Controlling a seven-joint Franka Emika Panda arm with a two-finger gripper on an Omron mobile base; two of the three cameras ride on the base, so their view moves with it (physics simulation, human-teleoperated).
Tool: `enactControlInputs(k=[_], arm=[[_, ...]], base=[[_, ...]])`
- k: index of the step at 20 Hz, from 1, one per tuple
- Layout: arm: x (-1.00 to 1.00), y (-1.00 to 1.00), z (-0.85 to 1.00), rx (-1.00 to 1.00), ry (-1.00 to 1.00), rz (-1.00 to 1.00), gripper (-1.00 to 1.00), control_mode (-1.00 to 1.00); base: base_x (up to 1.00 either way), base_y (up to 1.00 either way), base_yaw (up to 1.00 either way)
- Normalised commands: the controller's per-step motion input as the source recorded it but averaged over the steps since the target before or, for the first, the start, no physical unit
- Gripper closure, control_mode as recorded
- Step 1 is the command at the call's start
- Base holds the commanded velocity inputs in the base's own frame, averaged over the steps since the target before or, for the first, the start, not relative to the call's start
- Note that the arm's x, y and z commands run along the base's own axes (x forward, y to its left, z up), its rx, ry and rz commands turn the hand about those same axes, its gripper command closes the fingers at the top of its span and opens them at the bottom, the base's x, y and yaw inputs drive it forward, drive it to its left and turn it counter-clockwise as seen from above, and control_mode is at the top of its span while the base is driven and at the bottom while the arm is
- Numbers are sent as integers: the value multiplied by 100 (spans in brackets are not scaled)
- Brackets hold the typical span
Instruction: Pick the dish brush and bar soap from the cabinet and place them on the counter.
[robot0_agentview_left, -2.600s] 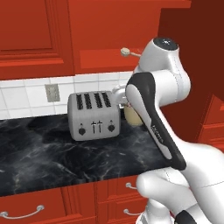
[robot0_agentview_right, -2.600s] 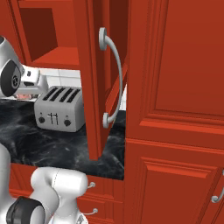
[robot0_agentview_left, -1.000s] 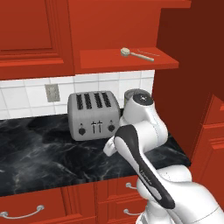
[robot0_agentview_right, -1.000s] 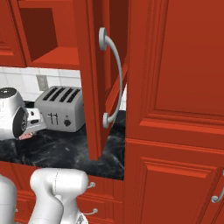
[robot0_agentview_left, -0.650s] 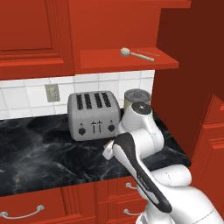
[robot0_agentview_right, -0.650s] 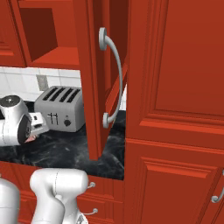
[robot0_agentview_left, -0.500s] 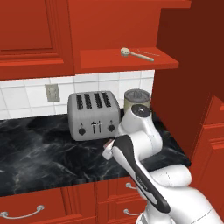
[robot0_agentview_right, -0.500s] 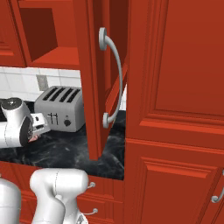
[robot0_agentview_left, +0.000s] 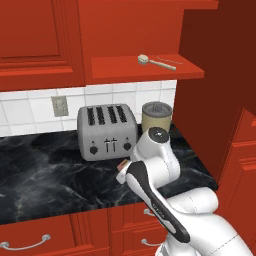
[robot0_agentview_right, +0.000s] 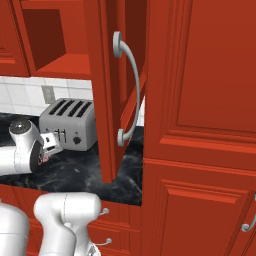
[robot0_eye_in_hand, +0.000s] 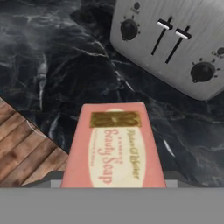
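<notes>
Lying pink and label-up in the hand view, the soap (robot0_eye_in_hand: 113, 146) is sitting in the gripper (robot0_eye_in_hand: 113, 186), its long axis running straight out from the claw toward the toaster (robot0_eye_in_hand: 175, 41); the claw appears to be clenching it from either side at its near end, though the fingertips themselves are hidden beneath the bar. The soap is hanging just above the counter (robot0_eye_in_hand: 52, 65), close to the worktop's front edge, where wood flooring is showing past the rim. In the left base view the soap (robot0_agentview_left: 121, 165) is peeking out beside the bent arm, in front of the toaster (robot0_agentview_left: 107, 131) and apart from it, with a lidded canister (robot0_agentview_left: 157, 116) standing behind. The brush (robot0_agentview_left: 156, 61) is lying on the cabinet (robot0_agentview_left: 145, 67) shelf, up and away from the gripper (robot0_agentview_left: 120, 172), head to the left and handle trailing right. In the right base view the gripper (robot0_agentview_right: 49, 145) is hovering low over the counter (robot0_agentview_right: 75, 172), left of the open door. Setting the bar down looks like the step in hand; the brush is not yet fetched.
</notes>
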Motion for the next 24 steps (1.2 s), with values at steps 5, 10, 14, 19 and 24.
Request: enactControlInputs(k=[5,10,14,19,24], arm=[[14,2,-31,0,0,0,100,-100],[17,5,-26,0,0,0,100,-100],[20,3,-20,0,0,0,100,-100],[18,1,-22,-1,-1,0,100,-100],[23,7,-34,-2,0,0,100,-100]], base=[[0,0,0],[0,0,0],[0,0,0],[0,0,0],[0,0,0]])
